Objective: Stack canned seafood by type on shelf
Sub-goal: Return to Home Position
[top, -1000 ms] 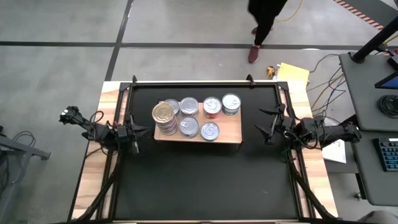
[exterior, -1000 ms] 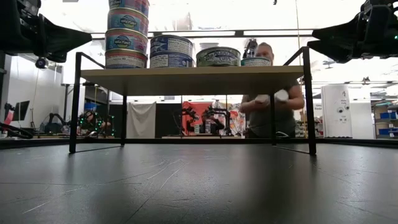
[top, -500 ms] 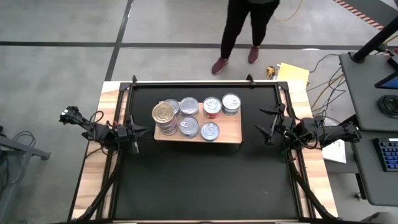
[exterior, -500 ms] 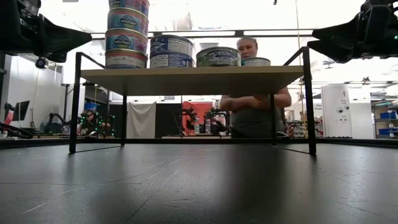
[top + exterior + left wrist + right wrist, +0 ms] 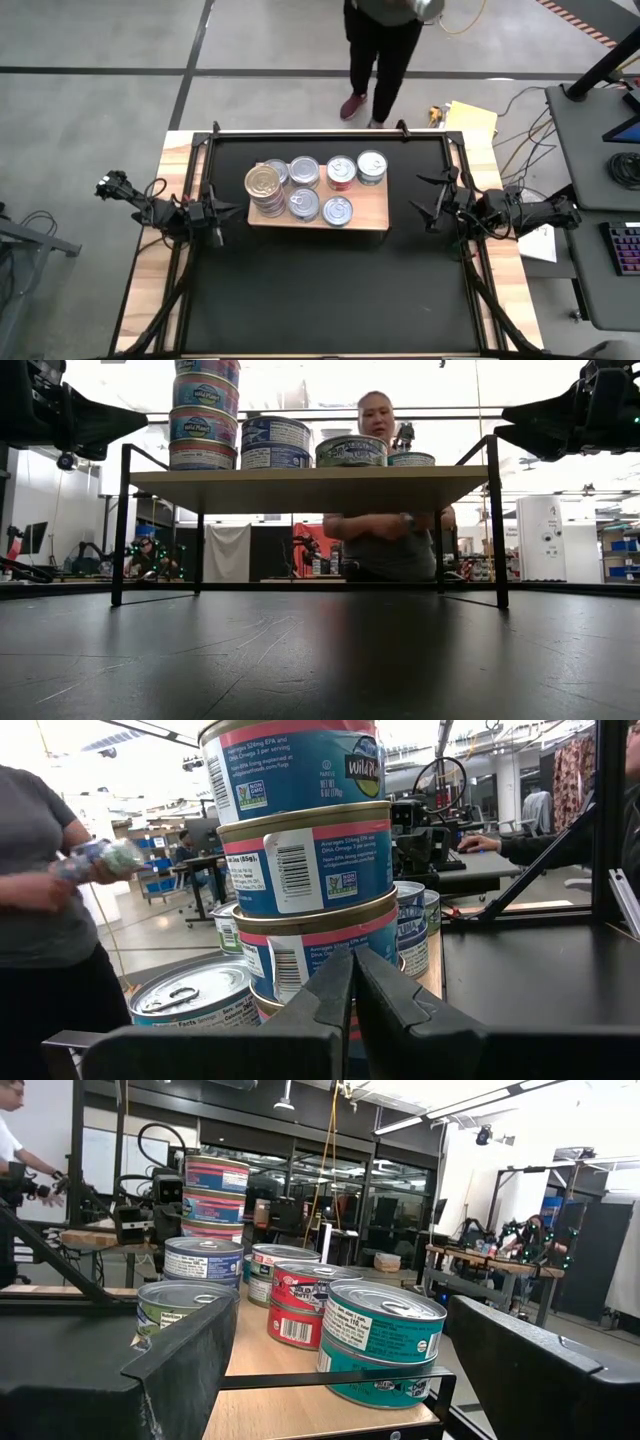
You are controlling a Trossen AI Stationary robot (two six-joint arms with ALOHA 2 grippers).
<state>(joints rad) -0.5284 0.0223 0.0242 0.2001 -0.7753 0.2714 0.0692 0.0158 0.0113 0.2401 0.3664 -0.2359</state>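
Observation:
The shelf [image 5: 372, 216], a light-wood board on a black frame, stands on the black mat toward the far edge. On it are the tins of canned seafood: a tall stack [image 5: 263, 186] at its left end and lower stacks and single tins [image 5: 341, 172] beside it. My left gripper [image 5: 232, 208] hovers shut just left of the shelf, pointing at the tall stack [image 5: 300, 870]. My right gripper [image 5: 422, 197] hovers open to the right of the shelf, facing the teal-labelled tins [image 5: 382, 1338]. Neither touches anything.
A person [image 5: 385, 40] stands at the table's far edge, seen behind the shelf [image 5: 385, 530]. The black mat [image 5: 330, 290] lies bare in front of the shelf. A yellow pad [image 5: 470, 118] sits beyond the far right corner.
Both arms and all tins have kept still. The person beyond the far edge has stepped closer to the table and toward its left, and now stands behind the shelf's right part.

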